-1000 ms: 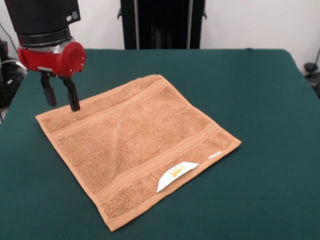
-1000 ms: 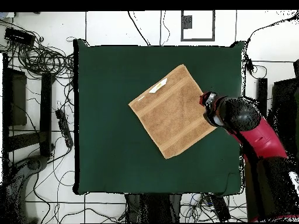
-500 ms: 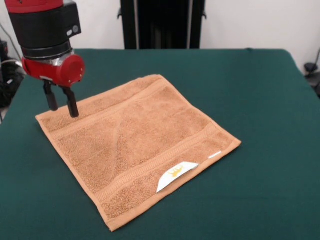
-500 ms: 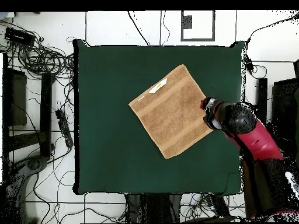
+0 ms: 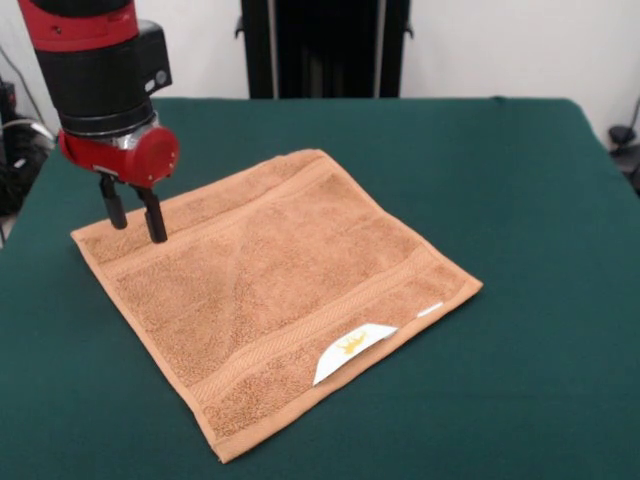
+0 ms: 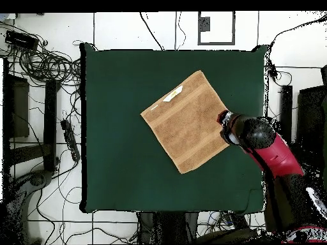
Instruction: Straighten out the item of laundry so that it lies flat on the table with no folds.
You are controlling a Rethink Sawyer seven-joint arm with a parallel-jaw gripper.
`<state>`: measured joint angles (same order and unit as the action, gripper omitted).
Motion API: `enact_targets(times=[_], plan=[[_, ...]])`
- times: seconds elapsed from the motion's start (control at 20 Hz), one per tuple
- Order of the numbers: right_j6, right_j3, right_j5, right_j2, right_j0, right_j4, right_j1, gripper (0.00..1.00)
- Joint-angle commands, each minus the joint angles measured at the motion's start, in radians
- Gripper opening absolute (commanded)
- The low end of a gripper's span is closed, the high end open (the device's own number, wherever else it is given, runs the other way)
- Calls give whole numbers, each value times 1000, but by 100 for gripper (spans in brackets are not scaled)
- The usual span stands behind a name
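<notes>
Green table (image 5: 520,180): towel (image 5: 270,290) flat; end effector (image 5: 137,222) parted over corner.

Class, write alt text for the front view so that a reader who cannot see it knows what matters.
An orange-tan towel lies spread flat and turned diamond-wise on a dark green table, its white label at the near edge. A red and black robot gripper hangs over the towel's left corner, its two dark fingers slightly apart and holding nothing.
</notes>
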<state>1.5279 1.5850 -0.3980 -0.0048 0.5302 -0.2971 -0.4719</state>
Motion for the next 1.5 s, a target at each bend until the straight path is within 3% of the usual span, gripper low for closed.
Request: enact_targets(times=[0.05,1.5], plan=[[280,98,60,50,-44,-53,79,100],[309,119,205,85,-50,-107,163,100]])
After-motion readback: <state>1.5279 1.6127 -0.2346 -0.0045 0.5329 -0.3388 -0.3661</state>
